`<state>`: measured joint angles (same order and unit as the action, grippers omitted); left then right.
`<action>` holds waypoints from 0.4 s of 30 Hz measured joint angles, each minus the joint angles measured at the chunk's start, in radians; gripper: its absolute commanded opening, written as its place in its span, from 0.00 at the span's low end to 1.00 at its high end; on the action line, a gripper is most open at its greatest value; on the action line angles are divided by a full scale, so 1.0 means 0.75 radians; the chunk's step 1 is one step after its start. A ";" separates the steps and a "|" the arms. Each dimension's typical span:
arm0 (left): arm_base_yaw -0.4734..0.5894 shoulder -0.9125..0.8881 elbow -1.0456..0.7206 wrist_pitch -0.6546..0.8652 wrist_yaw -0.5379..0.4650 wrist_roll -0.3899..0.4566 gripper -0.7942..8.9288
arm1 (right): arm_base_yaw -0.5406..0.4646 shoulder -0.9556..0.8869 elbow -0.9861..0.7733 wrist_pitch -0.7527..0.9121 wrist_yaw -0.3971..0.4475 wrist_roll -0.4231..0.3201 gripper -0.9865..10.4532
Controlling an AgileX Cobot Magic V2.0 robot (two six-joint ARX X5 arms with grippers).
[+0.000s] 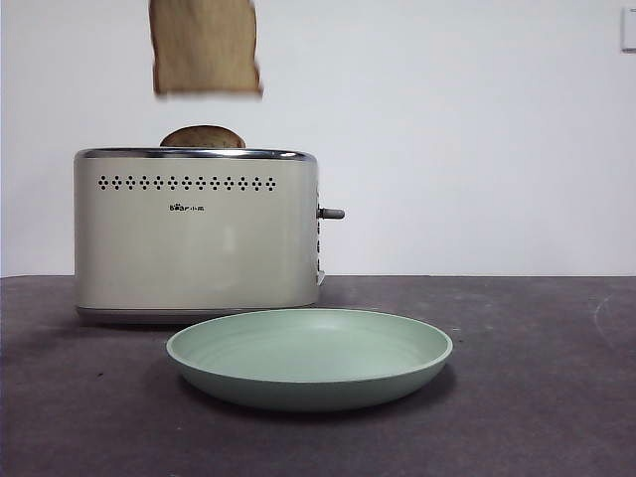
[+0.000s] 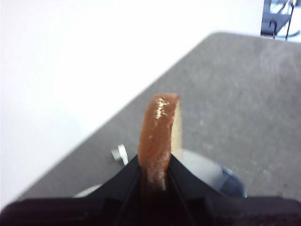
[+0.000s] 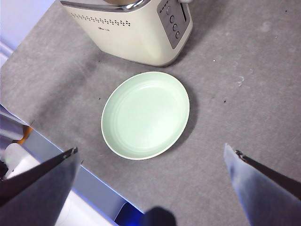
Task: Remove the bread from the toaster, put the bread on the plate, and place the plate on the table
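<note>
In the front view, the bread [image 1: 205,47] hangs clear above the toaster [image 1: 197,234], where a second slice [image 1: 203,137] sits in a slot; the plate [image 1: 309,356] rests on the worktop [image 1: 537,397] just in front. In the left wrist view, we see the left claw [image 2: 154,175] clamped on the slice's crust edge only; we judge it could pivot or slip during transfer. In the right wrist view, the right claw [image 3: 150,157] waits spread open above the plate; a late release could drop bread on the rim
</note>
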<state>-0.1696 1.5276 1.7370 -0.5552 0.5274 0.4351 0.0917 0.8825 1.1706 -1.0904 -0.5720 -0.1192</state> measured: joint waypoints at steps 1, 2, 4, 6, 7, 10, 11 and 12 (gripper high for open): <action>0.000 -0.032 0.015 -0.015 0.001 -0.007 0.07 | 0.000 0.001 0.000 0.004 0.000 0.000 0.69; 0.000 -0.061 0.025 -0.023 0.003 -0.016 0.07 | 0.000 0.001 0.000 0.009 0.000 0.000 0.69; 0.000 -0.128 0.036 -0.056 0.019 -0.050 0.07 | 0.000 0.001 0.000 0.012 0.000 0.000 0.69; 0.000 -0.193 0.036 -0.123 0.041 -0.085 0.07 | 0.000 0.001 0.000 0.012 0.000 0.000 0.69; 0.000 -0.225 0.036 -0.166 0.053 -0.100 0.07 | 0.000 0.001 0.000 0.012 0.000 0.000 0.69; 0.000 -0.305 0.036 -0.302 0.128 -0.132 0.07 | 0.000 0.004 0.000 0.016 -0.002 0.000 0.69; 0.000 -0.326 0.036 -0.351 0.159 -0.142 0.07 | 0.000 0.006 0.000 0.021 -0.003 0.000 0.69; 0.000 -0.348 0.036 -0.405 0.194 -0.155 0.07 | 0.000 0.010 0.000 0.030 -0.003 0.000 0.69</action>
<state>-0.1696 1.2667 1.7641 -0.8593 0.6727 0.3187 0.0917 0.8898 1.1706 -1.0679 -0.5743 -0.1192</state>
